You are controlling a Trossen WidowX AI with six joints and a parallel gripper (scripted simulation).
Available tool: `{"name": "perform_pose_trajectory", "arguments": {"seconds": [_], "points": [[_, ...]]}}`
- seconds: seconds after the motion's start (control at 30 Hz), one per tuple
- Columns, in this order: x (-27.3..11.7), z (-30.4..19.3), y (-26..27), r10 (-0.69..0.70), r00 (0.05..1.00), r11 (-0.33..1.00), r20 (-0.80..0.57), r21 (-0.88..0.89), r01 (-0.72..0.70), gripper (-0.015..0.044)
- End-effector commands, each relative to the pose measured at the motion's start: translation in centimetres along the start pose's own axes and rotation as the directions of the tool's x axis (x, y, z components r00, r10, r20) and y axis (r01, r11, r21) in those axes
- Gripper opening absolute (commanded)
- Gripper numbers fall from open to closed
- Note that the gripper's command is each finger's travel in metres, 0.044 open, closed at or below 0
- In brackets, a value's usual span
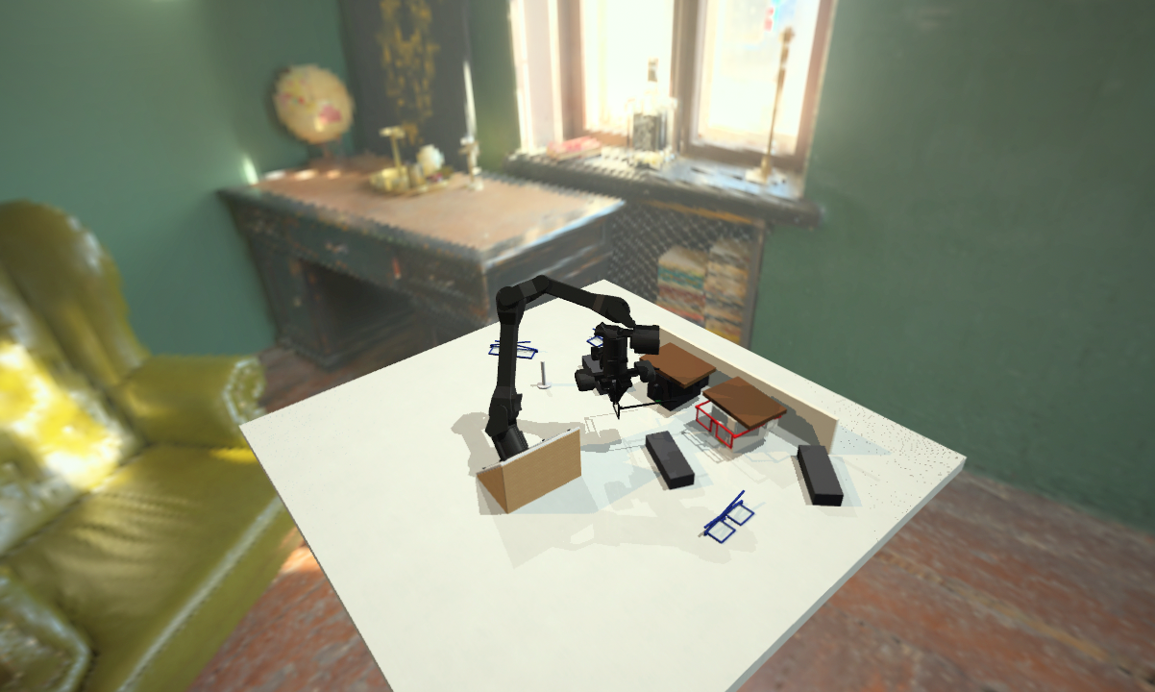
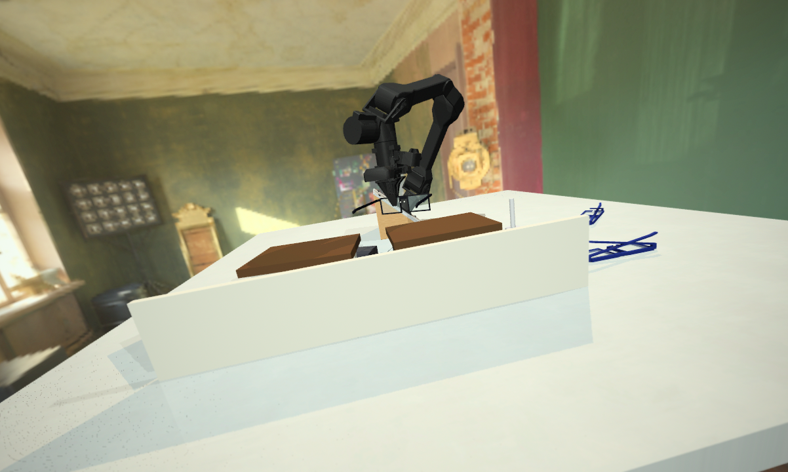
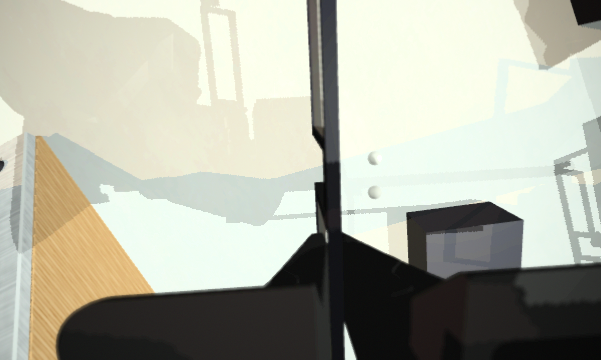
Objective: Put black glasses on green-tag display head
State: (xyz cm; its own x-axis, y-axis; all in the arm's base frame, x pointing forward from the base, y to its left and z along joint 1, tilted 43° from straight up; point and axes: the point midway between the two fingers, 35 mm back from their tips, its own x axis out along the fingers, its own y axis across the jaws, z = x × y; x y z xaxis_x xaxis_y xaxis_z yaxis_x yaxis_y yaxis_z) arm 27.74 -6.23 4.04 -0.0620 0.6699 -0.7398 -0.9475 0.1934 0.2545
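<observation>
Blue specs (image 1: pixel 531 354) (image 2: pixel 596 216) lie nr desk's (image 1: pixel 409 516) (image 2: pixel 678 352) (image 3: pixel 420 50) far-L edge; wood wedge (image 1: pixel 543 473) (image 2: pixel 392 225) (image 3: pixel 70 240) stands in from L corner. Mid-desk, gripper (image 1: pixel 618 397) (image 2: pixel 400 203) (image 3: pixel 326 245) is clamped on blk glasses (image 1: pixel 642 405) (image 2: pixel 381 205) (image 3: pixel 333 100) at the bridge, held up off desk. Dk head (image 1: pixel 672 394) sits twd far-R edge, tag can't be seen; pale head (image 1: pixel 749 436) w/ red specs (image 1: pixel 714 421), twd R corner; blk block (image 1: pixel 820 475) nearer that corner.
</observation>
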Motion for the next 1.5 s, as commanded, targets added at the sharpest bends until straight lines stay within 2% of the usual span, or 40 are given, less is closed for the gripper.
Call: {"name": "perform_pose_trajectory", "arguments": {"seconds": [0.0, 0.13, 0.47, 1.47], "points": [[-0.2, 0.4, 0.0, -0.002, 1.0, 0.991, 0.001, -0.132, 0.002, 0.0], [-0.3, 0.7, 0.0, -0.001, 1.0, 0.962, 0.001, -0.273, 0.002, 0.0], [0.5, 0.6, 0.0, 0.004, 1.0, 0.892, 0.011, -0.452, 0.001, 0.0], [2.5, 1.0, -0.2, 0.009, 1.0, 0.889, 0.012, -0.457, -0.003, 0.0]]}}
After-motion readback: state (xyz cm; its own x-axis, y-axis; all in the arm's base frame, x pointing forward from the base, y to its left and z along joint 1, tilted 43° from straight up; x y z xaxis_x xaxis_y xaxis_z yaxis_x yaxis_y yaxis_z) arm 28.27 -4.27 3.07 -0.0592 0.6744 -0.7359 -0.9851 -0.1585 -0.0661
